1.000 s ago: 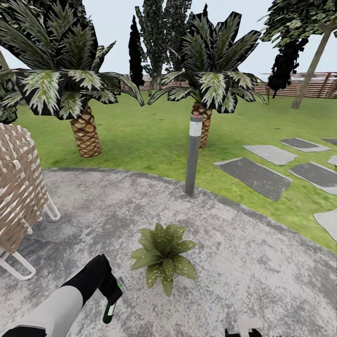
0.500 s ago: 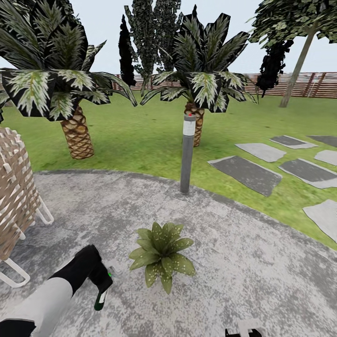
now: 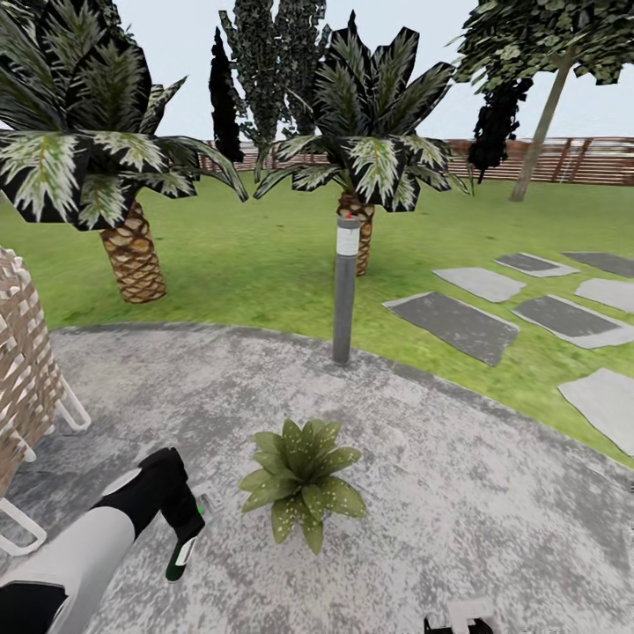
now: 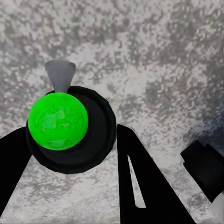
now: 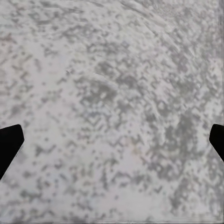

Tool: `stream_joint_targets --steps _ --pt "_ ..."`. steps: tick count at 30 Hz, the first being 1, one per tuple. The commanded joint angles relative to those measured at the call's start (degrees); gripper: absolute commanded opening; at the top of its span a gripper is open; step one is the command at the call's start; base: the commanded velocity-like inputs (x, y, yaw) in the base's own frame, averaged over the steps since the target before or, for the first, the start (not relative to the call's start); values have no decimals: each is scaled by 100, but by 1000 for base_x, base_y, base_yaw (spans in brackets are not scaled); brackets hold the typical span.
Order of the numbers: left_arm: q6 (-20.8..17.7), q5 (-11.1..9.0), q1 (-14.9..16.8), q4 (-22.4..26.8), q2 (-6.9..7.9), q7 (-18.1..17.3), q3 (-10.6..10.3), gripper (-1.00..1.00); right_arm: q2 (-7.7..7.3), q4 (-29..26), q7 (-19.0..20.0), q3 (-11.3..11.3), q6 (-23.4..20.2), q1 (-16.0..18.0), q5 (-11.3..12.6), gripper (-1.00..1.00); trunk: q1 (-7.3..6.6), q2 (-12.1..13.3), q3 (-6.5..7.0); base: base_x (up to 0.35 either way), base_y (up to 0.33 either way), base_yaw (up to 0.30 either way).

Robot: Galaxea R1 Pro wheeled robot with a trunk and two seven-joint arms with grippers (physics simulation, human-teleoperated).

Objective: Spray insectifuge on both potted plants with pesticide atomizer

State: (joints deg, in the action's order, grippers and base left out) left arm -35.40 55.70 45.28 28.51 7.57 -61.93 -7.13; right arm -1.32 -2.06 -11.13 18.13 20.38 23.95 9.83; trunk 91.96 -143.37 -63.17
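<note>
1. No brand, label or writing could be read.
2. I counted one potted plant (image 3: 302, 480), two palms and one grey lamp post (image 3: 343, 291).
3. My left gripper (image 3: 187, 539) was clamped on the pesticide atomizer (image 3: 183, 556), a dark bottle with a bright green end (image 4: 58, 121), just beside the plant on the grey paving (image 3: 458, 475).
4. My right gripper (image 5: 112, 140) had its fingertips (image 5: 9, 142) spread wide over the paving.

Three cameras over the round paved patch (image 3: 458, 493)

The head camera looks forward and down from high up, fence (image 3: 563, 158) far off at 12 o'clock. Both wrist cameras face straight down, close to the paving (image 5: 112, 93). The left wrist camera shares the pesticide atomizer (image 4: 70, 126) with the head view, at 7 o'clock there.
</note>
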Motion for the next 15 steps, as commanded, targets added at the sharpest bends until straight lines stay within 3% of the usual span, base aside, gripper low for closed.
stream_joint_targets --steps 1,4,10,15 --pt "-45 2 -1 6 4 -29 -24 -100 0 4 -14 50 19 4 54 100 -1 -2 -2 65 291 -285" --pt "-46 -2 -2 -2 0 -36 -18 -100 0 4 -16 50 19 4 54 100 -1 -2 7 143 270 -287" --pt "-39 1 -2 12 8 -41 -49 -100 0 4 -19 50 19 4 54 100 -1 -2 23 26 23 -287" --pt "-32 -18 -2 -1 3 -54 -66 -100 0 15 -9 50 19 4 49 100 -1 -2 28 0 0 -99"
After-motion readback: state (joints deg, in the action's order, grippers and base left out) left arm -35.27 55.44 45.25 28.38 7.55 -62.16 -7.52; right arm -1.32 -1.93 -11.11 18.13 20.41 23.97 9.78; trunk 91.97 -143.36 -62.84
